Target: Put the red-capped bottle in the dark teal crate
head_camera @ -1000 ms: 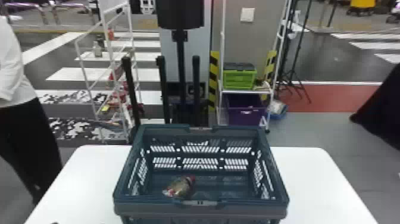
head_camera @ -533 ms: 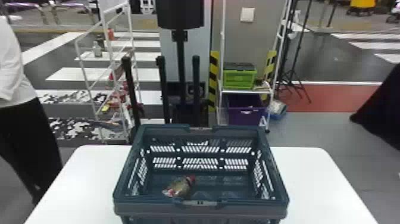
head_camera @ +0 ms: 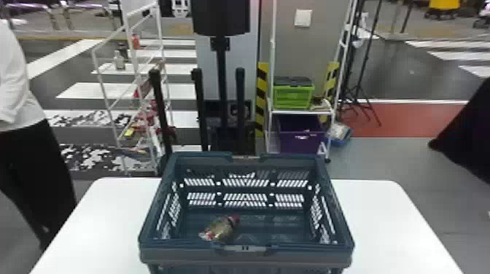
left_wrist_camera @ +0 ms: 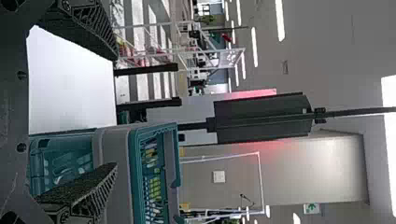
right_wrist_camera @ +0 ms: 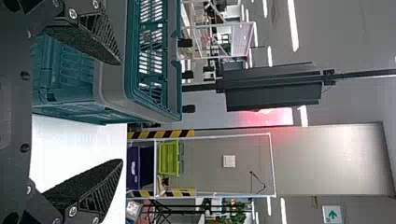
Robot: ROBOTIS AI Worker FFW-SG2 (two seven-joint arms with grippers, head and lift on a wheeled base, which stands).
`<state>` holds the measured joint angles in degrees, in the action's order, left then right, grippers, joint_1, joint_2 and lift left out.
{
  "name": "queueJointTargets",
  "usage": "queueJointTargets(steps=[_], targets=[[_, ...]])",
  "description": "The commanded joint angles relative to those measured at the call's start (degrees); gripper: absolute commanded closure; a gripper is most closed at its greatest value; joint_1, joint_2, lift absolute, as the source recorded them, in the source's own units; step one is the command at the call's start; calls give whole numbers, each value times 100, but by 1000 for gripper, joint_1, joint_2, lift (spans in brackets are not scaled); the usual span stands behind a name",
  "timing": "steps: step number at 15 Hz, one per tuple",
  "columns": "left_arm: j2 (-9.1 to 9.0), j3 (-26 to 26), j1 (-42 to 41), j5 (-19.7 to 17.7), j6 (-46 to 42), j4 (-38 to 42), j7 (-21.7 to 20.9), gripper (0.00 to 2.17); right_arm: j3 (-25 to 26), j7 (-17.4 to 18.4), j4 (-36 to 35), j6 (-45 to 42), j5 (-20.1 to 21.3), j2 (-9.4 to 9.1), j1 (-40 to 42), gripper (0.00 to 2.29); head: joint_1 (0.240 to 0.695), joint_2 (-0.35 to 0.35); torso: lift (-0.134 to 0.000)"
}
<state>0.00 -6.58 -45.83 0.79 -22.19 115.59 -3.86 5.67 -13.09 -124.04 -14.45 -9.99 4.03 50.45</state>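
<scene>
Left end effector [left_wrist_camera: 116, 111] and right end effector [right_wrist_camera: 120, 112] spread, table [head_camera: 98, 226] extending either side of the crate [head_camera: 175, 255].

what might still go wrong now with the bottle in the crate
The red-capped bottle lies on its side with nothing bracing it all round, so it may roll if the dark teal crate gets bumped or tilted.

The left gripper and right gripper are both open, each with one finger overlapping the crate in its wrist view; a careless sideways move might catch the crate and shift it on the table.
</scene>
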Motion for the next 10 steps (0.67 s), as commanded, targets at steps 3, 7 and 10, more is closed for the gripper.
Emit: queueJointTargets(steps=[3,7,10], targets=[[-15,16,-5,0,-18,-19,0,90,-4,8,-6,0,32,-25,0,147,499,0,0],[-15,25,4,0,-35,7,26,90,-30,8,-6,0,41,-34,0,147,499,0,0],[-15,34,4,0,-35,16,43,90,-39,8,-15,0,50,-43,0,147,499,0,0]])
